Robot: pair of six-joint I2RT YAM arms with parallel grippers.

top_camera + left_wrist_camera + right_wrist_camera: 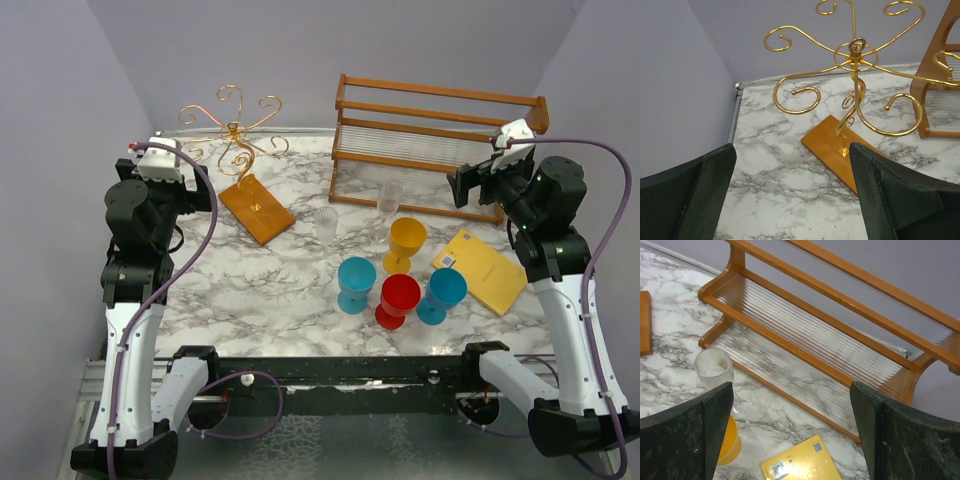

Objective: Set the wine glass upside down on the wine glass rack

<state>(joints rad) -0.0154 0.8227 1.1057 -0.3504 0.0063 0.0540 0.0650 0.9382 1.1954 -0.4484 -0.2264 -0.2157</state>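
Marble desk [250, 290] spreads across the view: at upper left the left gripper [792, 146] hangs wide open facing the gold wine glass rack [258, 208]; a clear wine glass [326, 225] stands upright at centre; at right the right gripper [791, 385] gapes empty.

Two arms, L arm [140, 250] frame left, R arm [550, 230] frame right: black rounded joint housings, white lower links, black bases [125, 458] at bottom corners. Lilac cable [113, 400] runs along each. White cam block [160, 160] per wrist. Fingers [695, 195] matte black-green, faintly speckled.
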